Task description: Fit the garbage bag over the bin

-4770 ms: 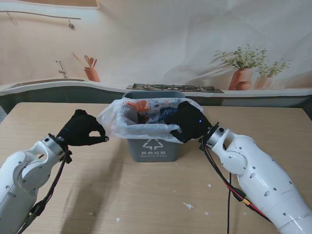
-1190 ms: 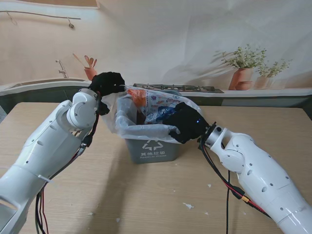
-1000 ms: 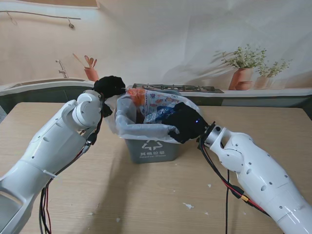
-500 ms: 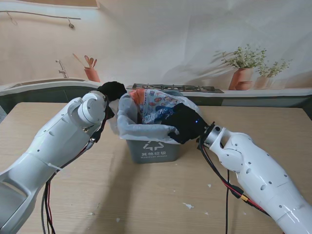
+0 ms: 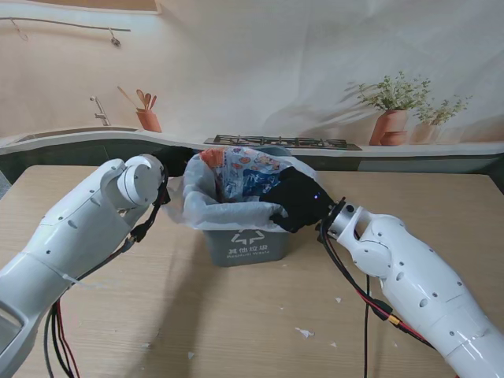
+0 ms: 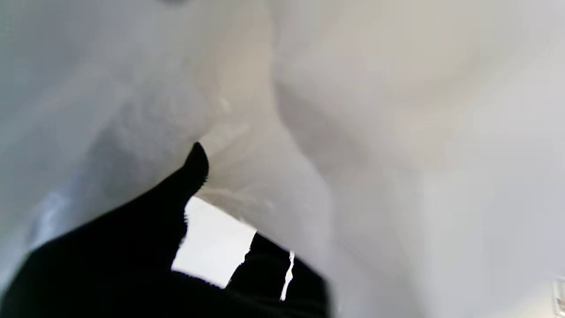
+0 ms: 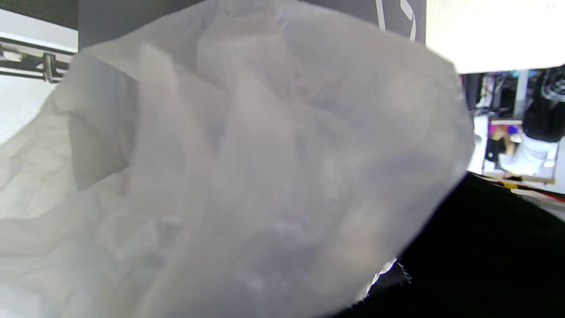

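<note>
Stand view gives me the clearest read: the grey bin [image 5: 248,240] sits mid-surface [image 5: 236,331], with the garbage bag [image 5: 206,206] draped over its mouth. My right hand [image 5: 298,198] is clamped on the bag's edge at the bin's right front corner, pinning the film against the rim. My left hand [image 6: 145,247] is hidden behind its own forearm from the stand, tucked against the bag at the bin's far left. Its wrist camera shows one dark finger raised against white film, but I cannot tell whether that hand is gripping or merely touching.

I judge the job roughly half done. The front and right edges look folded over the rim; the left side bulges loose and the far rim is not visible to me, so those probably remain.

The bag is thin, translucent white plastic, heavily creased and slack, and coloured wrappers [image 5: 244,172] show at its mouth. The bin is rigid, matt, boxy plastic with a white recycling mark on its front. The surface is pale wood-grain, flecked with small white scraps [image 5: 304,332].
</note>
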